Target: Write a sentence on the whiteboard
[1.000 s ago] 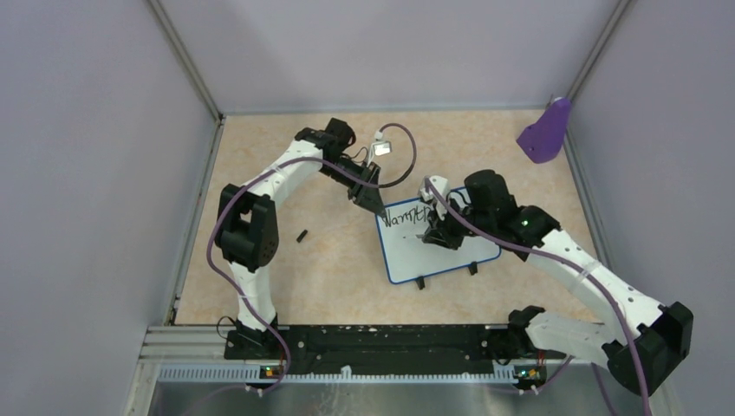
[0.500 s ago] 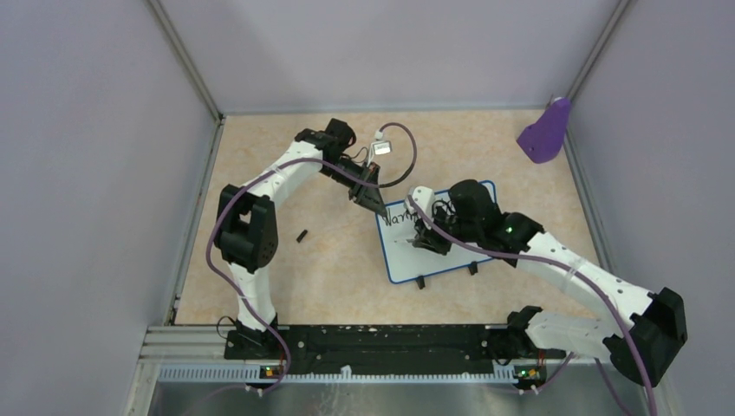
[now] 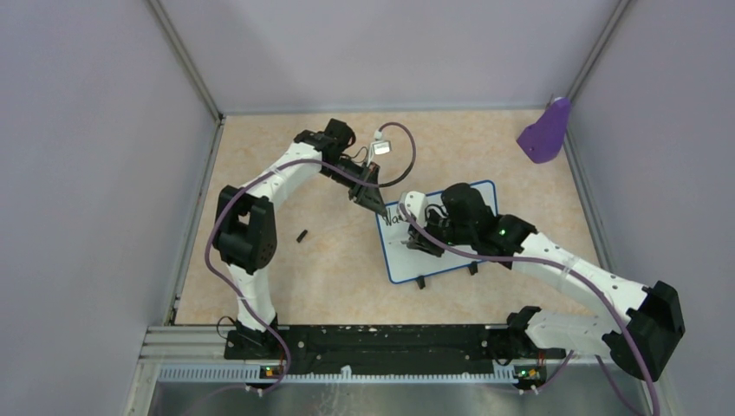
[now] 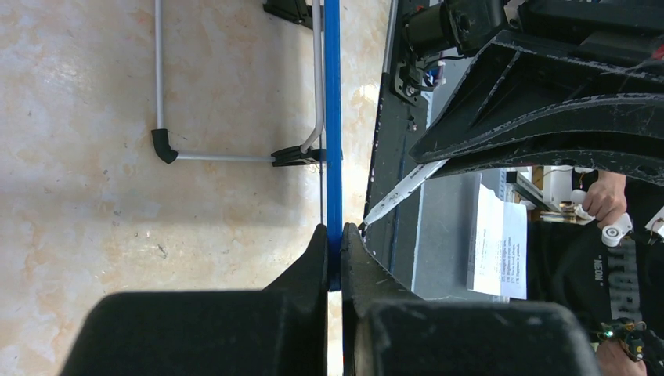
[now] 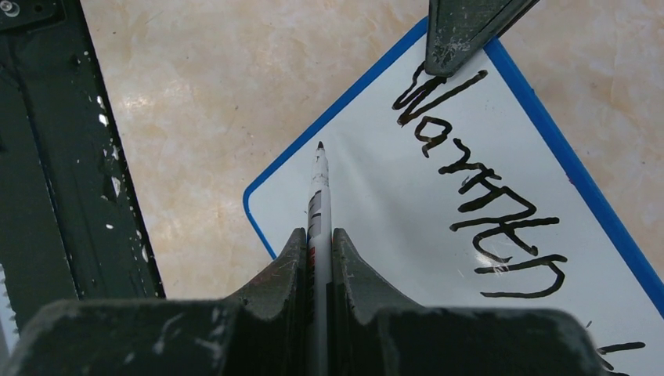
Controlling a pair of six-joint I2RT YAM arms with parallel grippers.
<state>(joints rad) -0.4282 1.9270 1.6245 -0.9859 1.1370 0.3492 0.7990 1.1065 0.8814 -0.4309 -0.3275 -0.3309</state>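
From above, the whiteboard [image 3: 438,265] stood tilted on a wire stand on the table [image 3: 286,277] in front of the right arm. Its long axis ran left to right, the right end swung slightly away from the bases. Its two black feet [image 3: 421,282] stuck out from the near long edge. The left gripper [image 3: 379,211] sat at the board's far left corner and the right gripper [image 3: 421,243] hovered over its left half. A purple scoop [image 3: 546,132] leaned in the far right corner, well apart.

In the left wrist view, the claw was pressed together on the thin blue rim [image 4: 333,117], pinching it edge-on.

In the right wrist view, the claw was pinching a marker [image 5: 319,196]. Its tip pointed toward the board's near left corner; I couldn't tell whether it touched. The sentence [image 5: 478,196] ran in black along the far edge, starting beside the left claw's tip.

The board looked to me light, thin and stiff, with a slick face, likely to skate under pen pressure. The rim at a corner, clear of the ink, seemed the sensible hold.
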